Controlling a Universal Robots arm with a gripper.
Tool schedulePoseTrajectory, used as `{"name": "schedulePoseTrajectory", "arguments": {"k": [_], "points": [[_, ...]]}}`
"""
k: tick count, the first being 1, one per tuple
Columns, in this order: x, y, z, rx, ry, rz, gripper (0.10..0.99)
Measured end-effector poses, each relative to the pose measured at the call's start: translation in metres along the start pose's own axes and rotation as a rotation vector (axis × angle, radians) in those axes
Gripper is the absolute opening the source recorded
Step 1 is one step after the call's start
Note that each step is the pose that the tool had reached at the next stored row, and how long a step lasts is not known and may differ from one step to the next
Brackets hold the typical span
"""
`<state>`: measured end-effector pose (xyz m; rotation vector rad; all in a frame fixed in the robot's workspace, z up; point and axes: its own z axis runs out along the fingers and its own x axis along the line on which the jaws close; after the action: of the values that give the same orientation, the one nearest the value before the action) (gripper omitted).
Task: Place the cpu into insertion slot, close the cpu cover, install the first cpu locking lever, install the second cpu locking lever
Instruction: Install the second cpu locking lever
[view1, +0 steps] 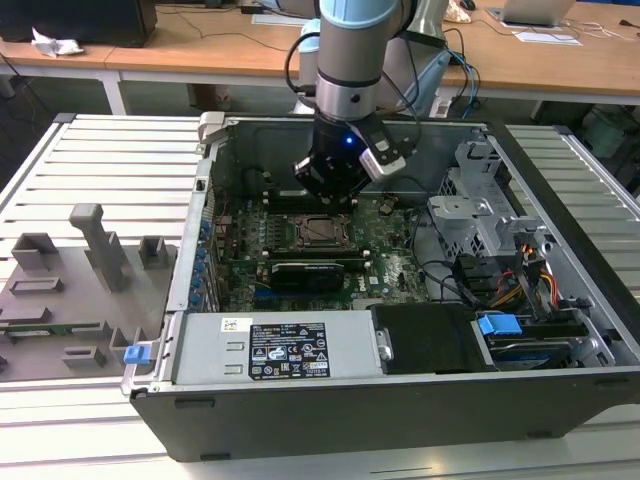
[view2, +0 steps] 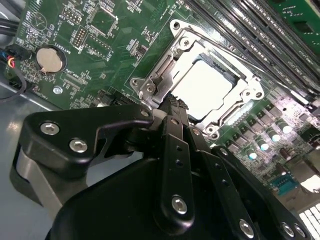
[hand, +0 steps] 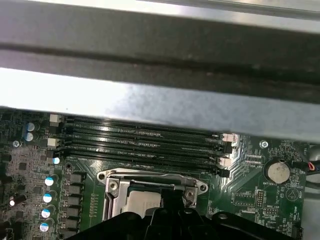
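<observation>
The open computer case (view1: 560, 300) sat on the bench, the green motherboard (view2: 110, 40) on its floor. The cpu cover (view2: 187, 55) lay closed over the cpu (view2: 202, 90) in the insertion slot (view1: 322, 230). The gripper (view2: 172, 107), its fingers pressed together and holding nothing, hovered at the cover's edge; a locking lever would probably want a slow, straight push.

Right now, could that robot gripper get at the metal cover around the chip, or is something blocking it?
Probably yes. The gripper sits right at the edge of the cpu cover, which lies flat around the cpu. Nothing stands between them, and the computer case is open on top.
</observation>
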<state>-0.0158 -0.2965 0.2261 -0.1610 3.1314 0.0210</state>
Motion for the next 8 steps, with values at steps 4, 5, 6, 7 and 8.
{"name": "schedulePoseTrajectory", "arguments": {"k": [4, 5, 6, 7, 8], "points": [[-0.0001, 0.0002, -0.0161, 0.0, 0.0001, 0.0, 0.106], [-0.0001, 0.0002, -0.0183, 0.0, 0.0002, 0.0, 0.106], [-0.0001, 0.0002, -0.0184, 0.0, 0.0, 0.0, 0.106], [-0.0001, 0.0, -0.0183, 0.0, -0.0001, 0.0, 0.106], [-0.0001, -0.0006, -0.0185, 0.0, 0.0001, 0.0, 0.106]]}}
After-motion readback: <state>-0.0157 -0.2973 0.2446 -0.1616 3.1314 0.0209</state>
